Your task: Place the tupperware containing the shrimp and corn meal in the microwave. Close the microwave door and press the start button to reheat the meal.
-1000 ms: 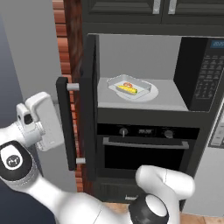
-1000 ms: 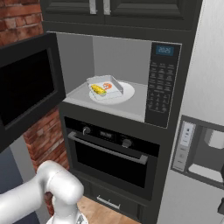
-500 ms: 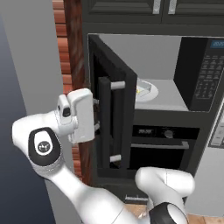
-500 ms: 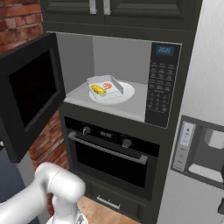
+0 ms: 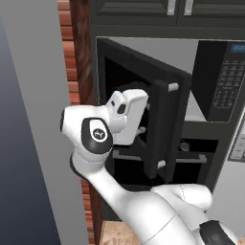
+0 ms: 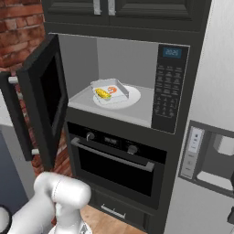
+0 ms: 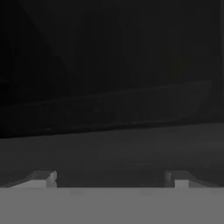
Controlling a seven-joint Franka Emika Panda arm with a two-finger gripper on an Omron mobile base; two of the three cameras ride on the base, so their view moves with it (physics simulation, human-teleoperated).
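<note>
Red brick wall (image 6: 20,27) stands farthest left. Next, the microwave door (image 6: 45,98), black, is part-way swung; the fingers (image 7: 111,177), spread wide and holding nothing, press close against its dark outer face, the hand (image 5: 127,117) lying just beside the vertical bar handle (image 5: 162,127). Ahead of the fingers, beyond the door, the tupperware (image 6: 109,91) sits on a white turntable plate (image 6: 130,97) inside the microwave (image 6: 137,87), with the shrimp and corn meal (image 6: 106,93) in it. Placement appears done; closing is under way; pressing start on the keypad panel (image 6: 167,87) remains. Below lies the black oven (image 6: 116,164); at far right, a grey refrigerator dispenser (image 6: 210,160). No worktop is visible.
</note>
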